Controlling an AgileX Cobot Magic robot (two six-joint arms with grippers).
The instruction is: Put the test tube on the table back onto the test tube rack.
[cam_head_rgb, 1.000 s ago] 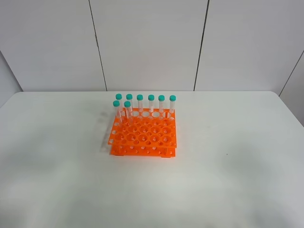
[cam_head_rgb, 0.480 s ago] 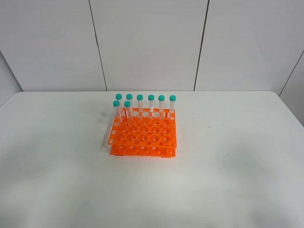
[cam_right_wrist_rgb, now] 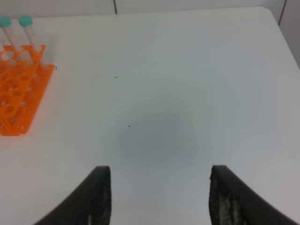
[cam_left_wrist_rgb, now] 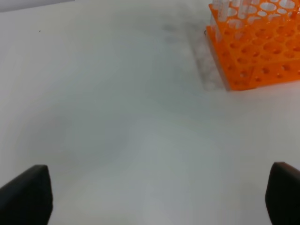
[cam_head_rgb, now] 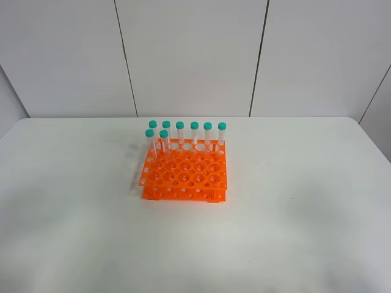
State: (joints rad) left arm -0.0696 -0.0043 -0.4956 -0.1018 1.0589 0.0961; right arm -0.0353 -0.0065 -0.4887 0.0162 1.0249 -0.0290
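capped test tubes (cam_head_rgb: 179, 135) upright, in orange rack (cam_head_rgb: 185, 177)

This looks like a laboratory or a robot test bench set up as one. A bright orange test tube rack (cam_head_rgb: 184, 174) pierced with round holes stands near the middle of a plain white desk (cam_head_rgb: 293, 232), with clear teal-capped tubes (cam_head_rgb: 194, 133) upright along its far rows. Behind the rack rises a bare wall of pale panels (cam_head_rgb: 189, 55) with dark seams.

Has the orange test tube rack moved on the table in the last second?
No. The test tube rack sits at the same spot relative to the table's back edge.
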